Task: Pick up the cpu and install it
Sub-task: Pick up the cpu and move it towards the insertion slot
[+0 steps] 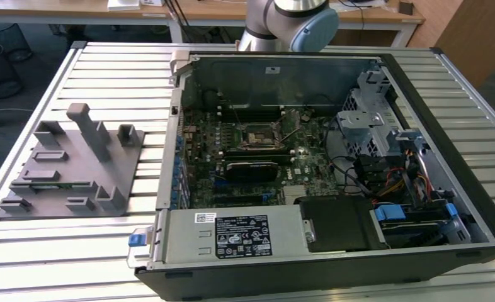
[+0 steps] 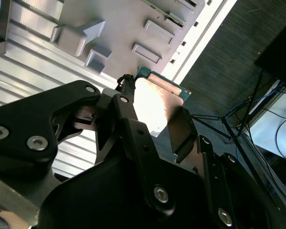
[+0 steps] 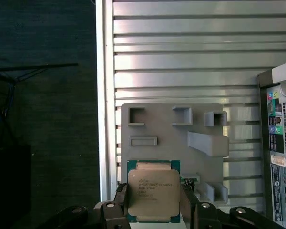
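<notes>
My fingers (image 3: pixel 187 204) are clamped on the cpu (image 3: pixel 151 192) by two opposite edges, its silvery top facing the first wrist view. It is held in the air over the grey fixture tray (image 3: pixel 162 125) on the slatted surface (image 3: pixel 181 57) — open computer case (image 1: pixel 273 82) beside the tray.

Lower edge of the silver-topped square cpu (image 3: pixel 151 193) lost behind the black metal gripper fingers (image 3: pixel 187 207) in the first wrist view, part of the grey plastic fixture tray (image 3: pixel 171 143) masked behind it. In the second wrist view, cpu top bleached by glare. In the exterior view, open black computer case (image 1: pixel 315 280) beside the tray clipped at the picture's edge, silver-and-blue robot arm (image 1: pixel 285 22) well beyond the tray cropped likewise.
</notes>
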Available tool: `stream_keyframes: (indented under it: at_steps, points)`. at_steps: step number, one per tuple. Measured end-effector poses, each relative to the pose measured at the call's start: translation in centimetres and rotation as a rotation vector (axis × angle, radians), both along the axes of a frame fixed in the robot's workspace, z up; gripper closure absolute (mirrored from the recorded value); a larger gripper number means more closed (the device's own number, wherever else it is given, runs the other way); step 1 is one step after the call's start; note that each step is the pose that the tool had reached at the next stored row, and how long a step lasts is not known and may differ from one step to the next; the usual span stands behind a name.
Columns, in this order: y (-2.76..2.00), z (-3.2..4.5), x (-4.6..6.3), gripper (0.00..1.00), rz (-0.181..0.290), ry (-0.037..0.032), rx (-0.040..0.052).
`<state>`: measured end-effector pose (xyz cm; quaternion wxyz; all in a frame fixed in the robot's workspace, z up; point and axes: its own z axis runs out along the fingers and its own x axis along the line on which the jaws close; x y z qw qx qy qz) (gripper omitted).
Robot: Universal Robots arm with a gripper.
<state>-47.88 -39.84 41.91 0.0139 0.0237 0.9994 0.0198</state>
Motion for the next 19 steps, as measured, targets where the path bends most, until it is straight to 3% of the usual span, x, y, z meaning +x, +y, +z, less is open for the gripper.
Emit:
stream_keyframes:
  at_steps: [19]
  points:
    - [0.03,3.54,0.0,0.47,0.0,-0.0072,0.0]
